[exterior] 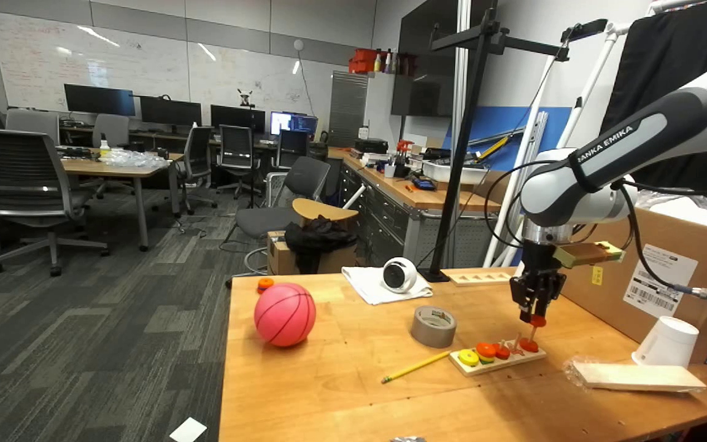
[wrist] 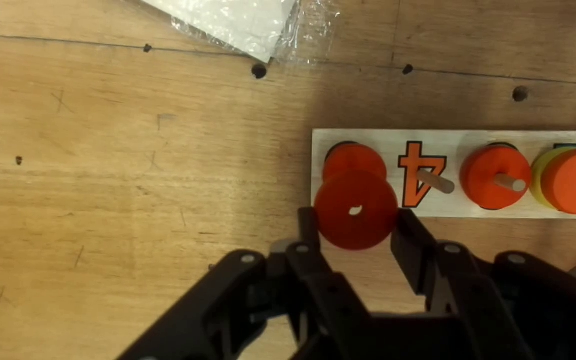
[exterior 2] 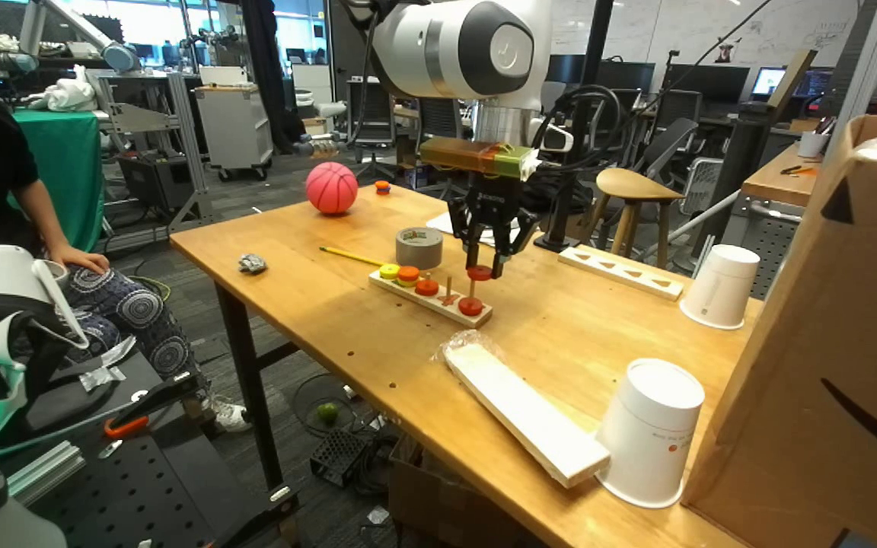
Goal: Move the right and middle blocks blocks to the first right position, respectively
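Above a wooden counter [exterior 2: 575,327], robotic fingers [wrist: 413,245] pinch a red ring [wrist: 356,232] at the tip of the end peg [exterior 2: 472,290] of a numbered counting board [wrist: 389,142]; whether it is threaded cannot be told. A second red ring [exterior 2: 471,307] sits at that peg's base, beside a bare peg [wrist: 436,181] marked 4, while a third red ring [wrist: 478,177] occupies the middle peg [wrist: 510,183]. By appearances, one ring is delivered; lowering and releasing the pinched one remain.

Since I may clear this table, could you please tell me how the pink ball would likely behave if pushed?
The pink ball would probably roll readily, being round. Sitting near an edge of the table, it might drop off that side.
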